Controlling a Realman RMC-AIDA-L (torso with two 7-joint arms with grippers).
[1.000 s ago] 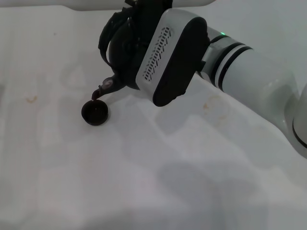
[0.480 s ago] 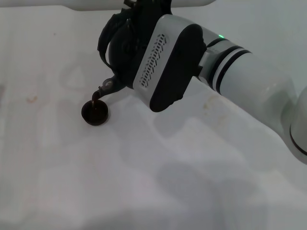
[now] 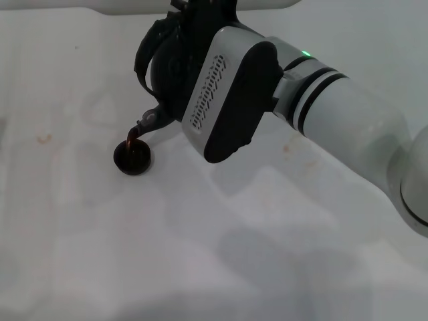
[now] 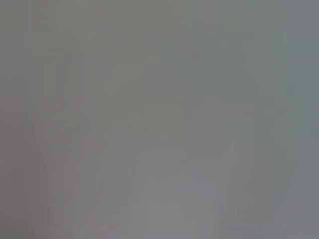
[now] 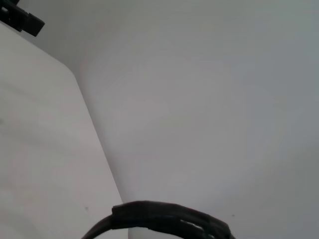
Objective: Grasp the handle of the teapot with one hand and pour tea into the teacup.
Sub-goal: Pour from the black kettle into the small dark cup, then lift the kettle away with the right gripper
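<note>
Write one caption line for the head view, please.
Right gripper tilts the teapot; tea streams from its spout into the teacup.

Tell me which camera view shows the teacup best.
The head view: the teacup sits whole on the white table beneath the teapot's spout, receiving tea. The right wrist view shows only the handle; the left wrist view shows nothing.

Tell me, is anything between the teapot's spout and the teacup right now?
Nothing but the tea itself. The spout hangs just above the teacup, and the dark stream drops straight into it. The white table around the cup shows only faint stains.
</note>
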